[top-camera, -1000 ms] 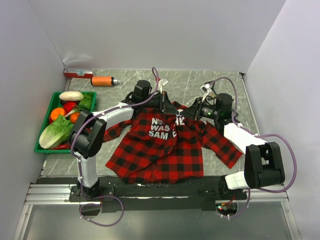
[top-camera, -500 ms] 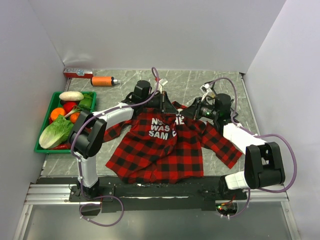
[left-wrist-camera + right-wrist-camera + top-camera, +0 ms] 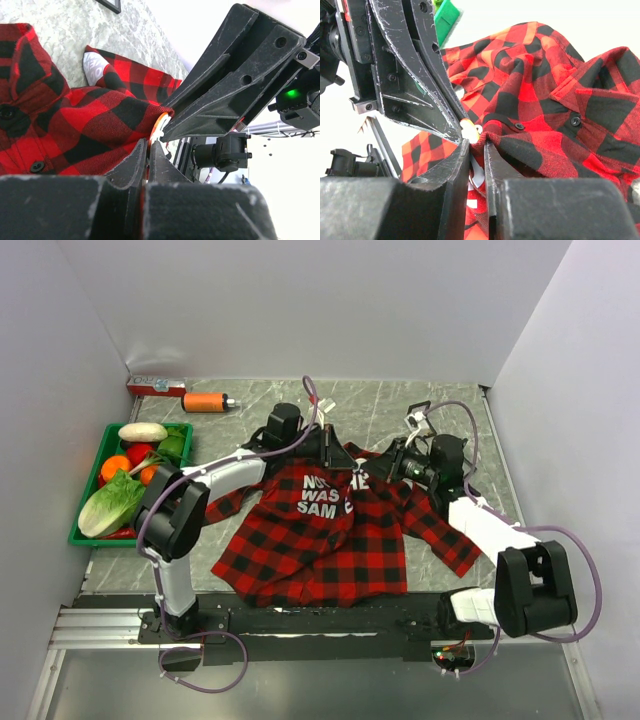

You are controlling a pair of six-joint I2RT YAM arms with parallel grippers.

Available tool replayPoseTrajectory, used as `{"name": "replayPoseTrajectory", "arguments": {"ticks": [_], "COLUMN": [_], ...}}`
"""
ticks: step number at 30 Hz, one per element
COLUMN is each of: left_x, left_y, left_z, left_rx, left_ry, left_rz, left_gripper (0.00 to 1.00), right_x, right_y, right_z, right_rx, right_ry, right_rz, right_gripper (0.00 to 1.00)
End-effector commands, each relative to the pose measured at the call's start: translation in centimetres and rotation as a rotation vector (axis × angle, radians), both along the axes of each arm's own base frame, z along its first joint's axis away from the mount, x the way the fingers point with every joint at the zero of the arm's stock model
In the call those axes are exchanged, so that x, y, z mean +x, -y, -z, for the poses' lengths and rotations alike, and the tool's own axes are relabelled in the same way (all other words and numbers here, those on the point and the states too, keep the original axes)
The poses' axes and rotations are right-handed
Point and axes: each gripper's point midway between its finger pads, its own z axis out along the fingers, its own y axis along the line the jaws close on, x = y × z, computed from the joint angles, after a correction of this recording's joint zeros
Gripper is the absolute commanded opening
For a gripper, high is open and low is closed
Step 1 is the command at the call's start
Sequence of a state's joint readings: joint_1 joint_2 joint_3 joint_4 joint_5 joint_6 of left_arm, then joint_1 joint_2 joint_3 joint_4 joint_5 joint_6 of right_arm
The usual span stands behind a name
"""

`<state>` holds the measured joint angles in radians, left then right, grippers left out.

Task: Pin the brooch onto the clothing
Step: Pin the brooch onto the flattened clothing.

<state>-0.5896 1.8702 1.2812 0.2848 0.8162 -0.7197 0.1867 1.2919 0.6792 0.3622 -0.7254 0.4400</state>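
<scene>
The clothing point(image 3: 310, 540) is a red-and-black plaid shirt with white chest lettering, lying flat mid-table. Both grippers meet at its collar. My left gripper point(image 3: 335, 458) is shut on the brooch point(image 3: 159, 125), a small white piece with an orange rim that peeks out past its fingertips point(image 3: 140, 152). In the right wrist view the brooch point(image 3: 470, 129) touches a raised fold of the shirt point(image 3: 560, 100). My right gripper point(image 3: 476, 147) is shut on that fold, fabric bunched between its jaws. The right gripper point(image 3: 376, 468) comes in from the right, tip to tip with the left one.
A green tray point(image 3: 88, 540) of vegetables sits at the left. An orange bottle point(image 3: 205, 401) and a red box point(image 3: 155, 386) lie at the back left. White walls close in the left, back and right sides.
The right arm's wrist and elbow have shifted slightly to the right, and its jaws have narrowed on the fabric fold. The left arm has stayed put.
</scene>
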Motion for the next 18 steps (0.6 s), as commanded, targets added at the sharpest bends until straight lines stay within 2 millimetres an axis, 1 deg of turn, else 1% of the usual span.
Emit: {"name": "replayPoseTrajectory", "arguments": {"ticks": [1, 3, 5, 6, 7, 9, 10, 11, 12, 13, 14, 15, 16, 17, 18], "left_x": [-1.4, -0.8, -0.3, 0.0, 0.0, -0.3, -0.8, -1.0, -1.1, -1.2, -1.1, -0.8, -0.1, 0.1, 0.2], "left_y": [0.6, 0.4, 0.5, 0.4, 0.5, 0.7, 0.9, 1.0, 1.1, 1.1, 1.0, 0.8, 0.3, -0.2, -0.8], "left_z": [-4.5, -4.1, -3.7, -3.0, -3.1, -3.1, -3.0, -2.9, -3.0, -2.4, -2.1, -2.3, -2.3, -1.9, -2.7], "left_rx": [-0.074, -0.05, -0.027, -0.004, -0.003, -0.007, -0.01, -0.002, 0.011, 0.054, 0.085, 0.111, 0.146, 0.177, 0.192], "left_ry": [0.096, 0.107, 0.114, 0.115, 0.122, 0.143, 0.149, 0.155, 0.194, 0.186, 0.2, 0.248, 0.266, 0.263, 0.3], "left_rz": [0.01, -0.022, -0.041, -0.051, -0.048, -0.032, -0.01, -0.002, 0.006, -0.004, -0.02, -0.031, -0.079, -0.1, -0.121], "left_gripper": [0.01, 0.01, 0.01, 0.01, 0.01, 0.01, 0.01, 0.02, 0.06, 0.11, 0.31, 0.42, 0.53, 0.81, 0.9], "right_x": [0.6, 0.4, 0.2, 0.0, -0.2, -0.6, -0.9, -1.2, -1.3, -1.6, -1.7, -2.1, -2.2, -2.4, -2.7], "right_y": [0.9, 1.0, 1.0, 0.9, 0.9, 1.0, 1.0, 1.1, 1.4, 1.5, 1.7, 2.0, 2.4, 2.6, 2.8], "right_z": [-1.9, -2.0, -2.3, -2.3, -2.7, -2.8, -3.4, -3.2, -3.2, -3.8, -3.9, -3.7, -4.4, -4.6, -4.4], "right_rx": [0.003, 0.003, 0.002, 0.004, 0.008, 0.009, 0.008, 0.002, -0.004, -0.009, -0.017, -0.027, -0.038, -0.046, -0.058], "right_ry": [0.1, 0.104, 0.114, 0.116, 0.128, 0.13, 0.147, 0.137, 0.138, 0.159, 0.164, 0.149, 0.179, 0.186, 0.168], "right_rz": [0.055, 0.052, 0.04, 0.033, 0.029, 0.026, 0.025, 0.027, 0.038, 0.043, 0.052, 0.061, 0.081, 0.087, 0.096], "right_gripper": [0.2, 0.23, 0.31, 0.35, 0.44, 0.52, 0.58, 0.6, 0.67, 0.69, 0.71, 0.72, 0.73, 0.73, 0.73]}}
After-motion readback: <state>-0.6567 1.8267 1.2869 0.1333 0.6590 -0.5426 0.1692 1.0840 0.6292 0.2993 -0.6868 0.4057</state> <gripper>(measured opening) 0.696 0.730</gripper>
